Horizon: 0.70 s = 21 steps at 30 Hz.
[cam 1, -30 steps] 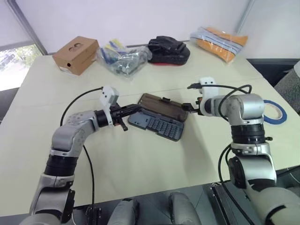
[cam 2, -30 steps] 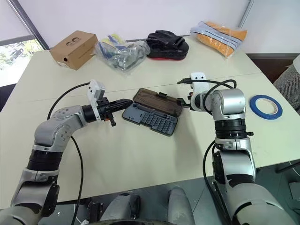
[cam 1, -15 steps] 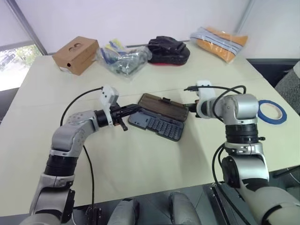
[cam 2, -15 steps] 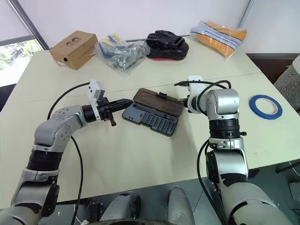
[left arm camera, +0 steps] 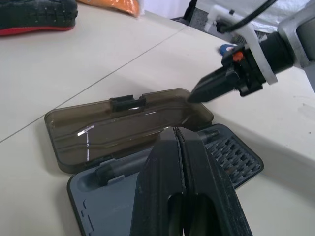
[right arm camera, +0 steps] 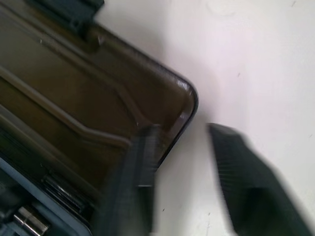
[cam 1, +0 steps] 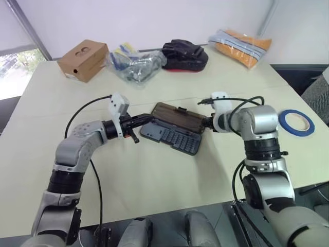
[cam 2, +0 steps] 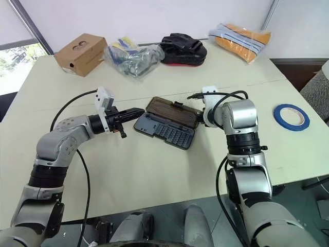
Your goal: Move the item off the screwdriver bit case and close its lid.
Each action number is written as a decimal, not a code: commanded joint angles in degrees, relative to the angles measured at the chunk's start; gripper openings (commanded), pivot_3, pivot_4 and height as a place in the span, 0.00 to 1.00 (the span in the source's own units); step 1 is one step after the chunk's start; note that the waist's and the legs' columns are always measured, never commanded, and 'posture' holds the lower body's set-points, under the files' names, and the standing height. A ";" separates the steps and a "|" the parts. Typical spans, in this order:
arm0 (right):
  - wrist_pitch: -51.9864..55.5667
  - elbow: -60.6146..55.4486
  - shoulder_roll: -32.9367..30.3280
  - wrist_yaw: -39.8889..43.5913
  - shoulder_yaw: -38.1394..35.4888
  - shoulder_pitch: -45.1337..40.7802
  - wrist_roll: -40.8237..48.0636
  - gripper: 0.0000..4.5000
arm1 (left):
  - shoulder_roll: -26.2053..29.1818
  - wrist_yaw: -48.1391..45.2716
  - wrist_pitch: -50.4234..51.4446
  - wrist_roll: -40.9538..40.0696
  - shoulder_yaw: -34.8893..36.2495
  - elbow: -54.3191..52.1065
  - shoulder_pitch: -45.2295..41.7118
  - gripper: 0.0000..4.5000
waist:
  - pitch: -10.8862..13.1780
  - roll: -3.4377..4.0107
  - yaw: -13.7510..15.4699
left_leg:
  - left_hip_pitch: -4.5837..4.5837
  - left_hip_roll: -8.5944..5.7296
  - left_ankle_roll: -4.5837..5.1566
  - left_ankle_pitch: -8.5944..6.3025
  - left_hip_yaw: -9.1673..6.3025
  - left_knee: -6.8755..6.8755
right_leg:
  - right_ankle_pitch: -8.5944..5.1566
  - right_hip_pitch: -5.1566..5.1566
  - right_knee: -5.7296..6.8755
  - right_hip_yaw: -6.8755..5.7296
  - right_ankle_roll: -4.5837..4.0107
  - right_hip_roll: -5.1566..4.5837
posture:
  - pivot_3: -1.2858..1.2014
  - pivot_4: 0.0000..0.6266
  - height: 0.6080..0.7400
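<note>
Cream laminate worktop [cam 2: 154, 175] is carrying everything you are working with. Near its middle, the screwdriver bit case [cam 2: 163, 132] is lying open, its smoky-brown lid [cam 2: 172, 112] folded flat toward the far edge. The blue tape roll [cam 2: 291, 116] is already resting well apart, near the right edge, so only the closing remains.

Your left gripper [cam 2: 132, 111] is clenched, its tips hovering near the case's left end without touching it. Your right gripper [right arm camera: 179, 172] is standing partly parted, with one finger over the lid's right corner and the other on the bare worktop beside it; nothing is being grasped.

To do this well, I judge you should be working one finger under that corner's rim, then swinging the lid up and over toward the bit rows while the left stays clear above the base.

Compared with a second ago, your right gripper has crept slightly closer to the lid's corner; the case and your left gripper have stayed put.
</note>
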 commanded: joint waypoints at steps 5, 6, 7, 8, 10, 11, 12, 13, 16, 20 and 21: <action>-0.54 0.05 0.89 -0.45 -1.47 -1.03 -1.10 0.98 | 0.63 -0.02 -1.14 0.28 0.90 -1.42 -0.46 0.00 | 0.00 0.00 0.00 | 0.00 0.00 0.00 0.00 0.00 0.00 | 0.00 0.00 0.00 0.00 0.00 0.00 | 0.52 0.24 1.00; -0.50 0.22 0.98 -0.53 -1.62 -0.96 -1.18 0.98 | 0.62 -0.01 -1.16 0.29 0.89 -1.44 -0.46 0.00 | 0.00 0.00 0.00 | 0.00 0.00 0.00 0.00 0.00 0.00 | 0.00 0.00 0.00 0.00 0.00 0.00 | 0.52 0.24 1.00; -0.41 0.37 1.08 -0.62 -1.72 -0.79 -1.30 0.98 | 0.60 0.02 -1.19 0.29 0.90 -1.46 -0.47 0.00 | 0.00 0.00 0.01 | 0.00 0.00 0.00 0.00 0.00 0.00 | 0.00 0.00 0.00 0.00 0.00 0.00 | 0.52 0.24 1.00; -0.31 0.46 1.16 -0.62 -1.79 -0.57 -1.36 0.98 | 0.57 0.07 -1.22 0.30 0.91 -1.52 -0.46 0.00 | 0.00 0.00 0.01 | 0.00 0.00 0.00 0.00 0.00 0.00 | 0.00 0.00 0.00 0.00 0.00 0.00 | 0.52 0.24 1.00; -0.19 0.63 1.31 -0.75 -1.91 -0.21 -1.56 0.86 | 0.54 0.14 -1.28 0.31 0.93 -1.59 -0.46 0.00 | 0.00 0.00 0.00 | 0.00 0.00 0.00 0.00 0.00 0.00 | 0.00 0.00 0.00 0.00 0.00 0.00 | 0.52 0.24 1.00; -0.16 0.64 1.36 -0.81 -1.95 -0.09 -1.66 0.78 | 0.53 0.17 -1.30 0.32 0.92 -1.62 -0.44 0.00 | 0.00 0.00 0.00 | 0.00 0.00 0.00 0.00 0.00 0.00 | 0.00 0.00 0.00 0.00 0.00 0.00 | 0.52 0.24 1.00; -0.06 0.61 1.41 -0.78 -1.92 0.02 -1.74 0.69 | 0.53 0.20 -1.32 0.33 0.91 -1.64 -0.43 0.00 | 0.00 0.00 -0.01 | 0.00 0.00 0.00 0.00 0.00 0.00 | 0.00 0.00 0.00 0.00 0.00 0.00 | 0.52 0.24 1.00; 0.02 0.59 1.47 -0.75 -1.92 0.10 -1.80 0.58 | 0.55 0.22 -1.34 0.34 0.92 -1.66 -0.42 0.00 | 0.00 0.00 -0.01 | 0.00 0.00 0.00 0.00 0.00 0.00 | 0.00 0.00 0.00 0.00 0.00 0.00 | 0.52 0.24 1.00; 0.47 0.89 1.57 -0.60 -1.71 0.33 -2.04 0.24 | 0.65 0.25 -1.38 0.32 1.05 -1.65 -0.41 0.00 | 0.00 0.00 0.06 | 0.01 0.00 0.00 0.00 -0.01 0.00 | 0.00 0.01 0.01 0.00 0.00 0.00 | 0.52 0.24 1.00; 0.79 0.76 1.44 0.13 -0.86 0.91 -1.93 0.01 | 0.78 0.26 -1.48 0.37 1.23 -1.55 -0.47 0.00 | -0.03 -0.04 0.22 | 0.03 -0.02 0.00 0.00 -0.03 0.06 | 0.00 0.08 -0.01 -0.01 0.00 -0.01 | 0.52 0.24 1.00; 1.19 0.63 1.63 0.24 -0.79 1.08 -1.82 0.01 | 0.84 0.27 -1.54 0.41 1.37 -1.39 -0.58 0.00 | -0.03 -0.04 0.27 | 0.02 -0.02 0.00 0.00 -0.06 0.06 | 0.00 0.08 0.00 -0.02 0.00 -0.01 | 0.52 0.24 1.00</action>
